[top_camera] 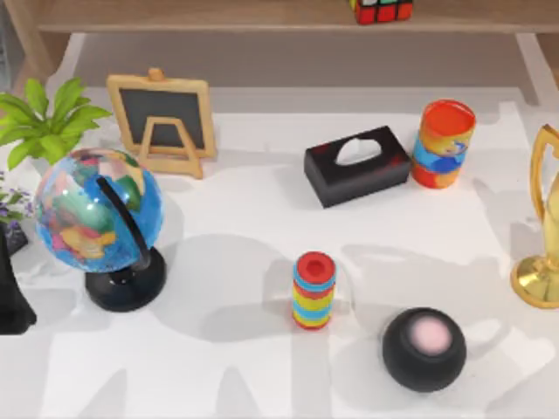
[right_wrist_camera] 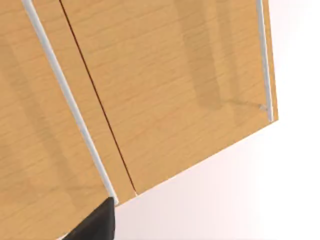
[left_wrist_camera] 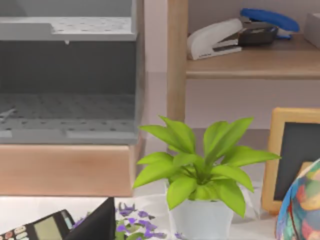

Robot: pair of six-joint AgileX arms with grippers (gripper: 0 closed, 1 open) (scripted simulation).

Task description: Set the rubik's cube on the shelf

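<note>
**Top view.** The rubik's cube (top_camera: 382,9) rests on the shelf (top_camera: 218,19), on the long plank at the far edge of the table and right of the plank's middle. Nothing grips it. A dark piece of the left arm (top_camera: 10,288) sits at the table's left edge. The cube is well apart from it, far across and beyond. Just beside that arm stands the globe (top_camera: 96,214), with the green plant (top_camera: 44,118) and the chalkboard easel (top_camera: 163,122) beyond it. Farther off toward the right are the striped cylinder stack (top_camera: 314,290), the black tissue box (top_camera: 356,164), the striped can (top_camera: 445,142), the round black speaker (top_camera: 424,347) and the gold trophy (top_camera: 543,236).

**Left wrist view.** A dark wedge of the left gripper (left_wrist_camera: 100,222) shows low in the frame. Whether this claw is apart or together, I cannot tell. A calculator (left_wrist_camera: 42,229) lies just beside it, and the plant is close ahead. A stapler (left_wrist_camera: 225,37) lies on a shelf board beyond.

**Right wrist view.** A dark tip of the right gripper (right_wrist_camera: 95,225) shows against light-brown wooden panels (right_wrist_camera: 165,90). Claw state: cannot tell.
</note>
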